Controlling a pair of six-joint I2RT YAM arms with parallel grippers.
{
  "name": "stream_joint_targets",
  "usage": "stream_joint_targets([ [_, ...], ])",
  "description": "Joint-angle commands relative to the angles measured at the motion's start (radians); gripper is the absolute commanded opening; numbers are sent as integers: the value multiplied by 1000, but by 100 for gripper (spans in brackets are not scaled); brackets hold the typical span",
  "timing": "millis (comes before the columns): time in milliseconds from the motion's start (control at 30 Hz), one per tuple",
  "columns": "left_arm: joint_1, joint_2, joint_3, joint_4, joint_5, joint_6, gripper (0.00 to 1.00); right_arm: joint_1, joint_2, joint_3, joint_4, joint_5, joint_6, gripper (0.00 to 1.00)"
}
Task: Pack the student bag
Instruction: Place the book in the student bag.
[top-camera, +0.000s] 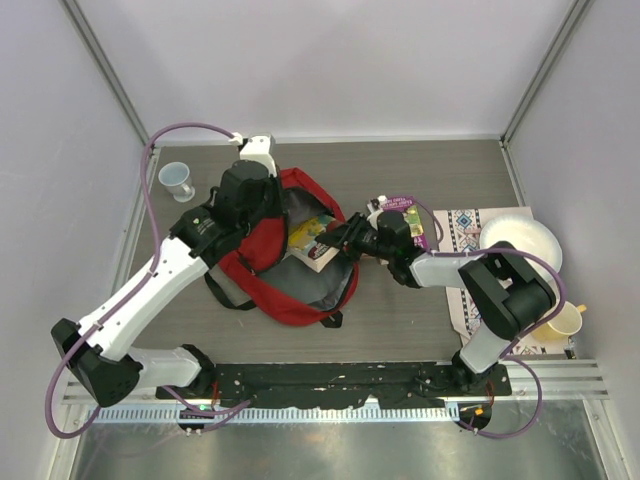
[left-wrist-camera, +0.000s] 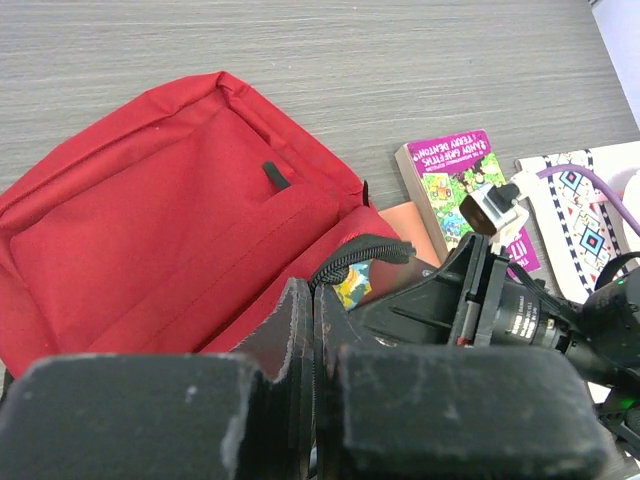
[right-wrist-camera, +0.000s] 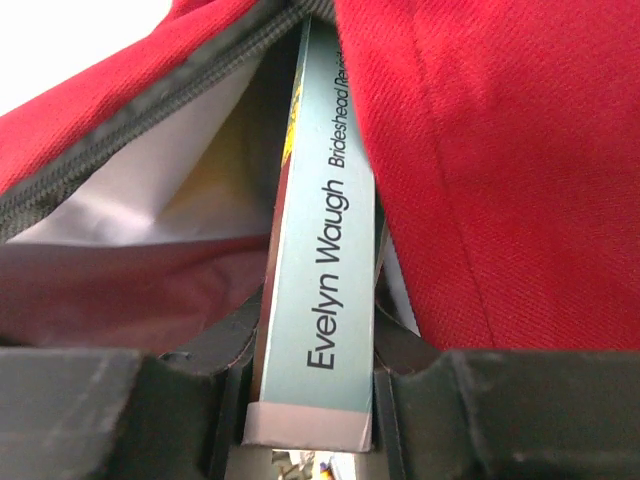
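Red fabric fills most of my right wrist view. The student bag (top-camera: 262, 255) lies in the middle of the desk (top-camera: 400, 170), between my two arms, unzipped, with its pale grey lining showing from above.

My right hand (right-wrist-camera: 318, 380) is pinching a paperback (right-wrist-camera: 325, 250) by its lower end, one finger on each cover. The pale blue spine faces the camera and reads "Evelyn Waugh". The book's far end sits inside the bag's mouth, between the black zipper (right-wrist-camera: 130, 130) on one side and a fold of red cloth on the other.

My left hand (left-wrist-camera: 312, 300) sits at the bag's far-left rim with its fingers pressed together. I cannot tell whether any of the bag's fabric is caught between them. Just past its fingertips, the black zipper edge arches up.

On the desk just right of the bag lies a purple book (left-wrist-camera: 455, 185), flat and cover up, beside a patterned cloth (top-camera: 462, 232). A white plate (top-camera: 522, 245) rests on that cloth, and a yellow cup (top-camera: 562, 322) stands near the cloth's near-right corner. A small clear cup (top-camera: 178, 180) stands alone at the far-left corner of the desk, well apart from the bag.
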Motion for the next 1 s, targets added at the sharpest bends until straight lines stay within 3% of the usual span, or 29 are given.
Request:
stream_joint_targets([
  [0, -2, -46, 2, 97, 6, 11, 0, 50, -80, 83, -81, 199, -113, 1],
  [367, -2, -51, -18, 101, 9, 2, 0, 158, -47, 135, -208, 296, -150, 1],
  [633, -2, -68, -26, 101, 13, -8, 0, 223, 79, 214, -110, 350, -68, 5],
  [833, -2, -85, -40, 91, 23, -20, 0, 237, 208, 243, 40, 535, 15, 6],
  [933, -2, -88, -49, 87, 35, -32, 0, 254, 260, 301, 37, 594, 20, 11],
  [967, -2, -89, -54, 88, 38, -35, 0, 258, 271, 324, 38, 598, 20, 17],
])
